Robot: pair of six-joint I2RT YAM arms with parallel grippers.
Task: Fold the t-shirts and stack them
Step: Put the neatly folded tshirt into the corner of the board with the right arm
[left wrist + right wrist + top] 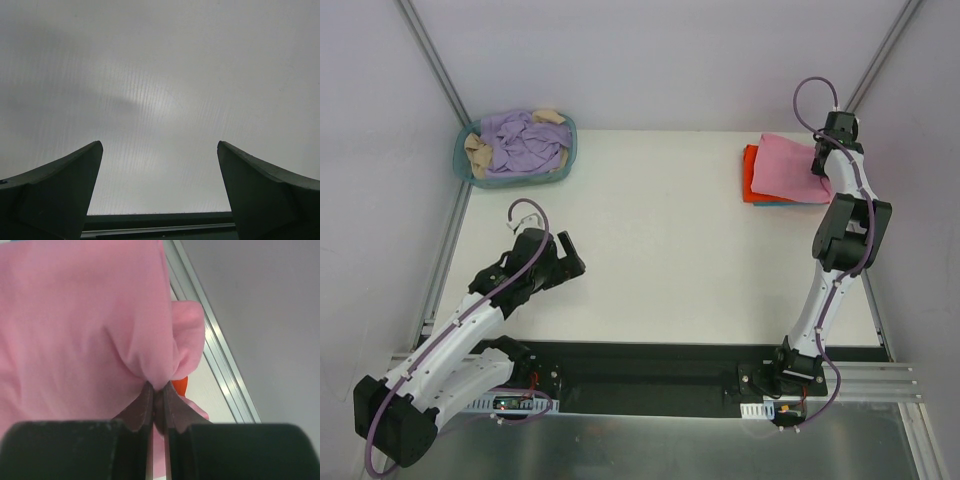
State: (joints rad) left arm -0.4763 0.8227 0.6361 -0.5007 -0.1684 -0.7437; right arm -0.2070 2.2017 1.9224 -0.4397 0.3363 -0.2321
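Observation:
A folded light pink t-shirt (786,168) lies on top of an orange-red t-shirt (748,176) at the table's far right; a thin teal-blue edge (775,203) shows beneath them. My right gripper (819,160) is shut on a pinch of the pink shirt's right edge, seen close in the right wrist view (157,387), where the pink shirt (75,325) fills the left half of the frame and a bit of orange (180,384) shows under it. My left gripper (560,252) is open and empty over bare table at the left; its wrist view (160,150) shows only a plain grey surface with a dark edge.
A round teal basket (463,160) at the far left corner holds lilac and beige clothes (520,142). Metal frame rails (215,355) run along the table's right edge, close to the stack. Grey walls enclose the table.

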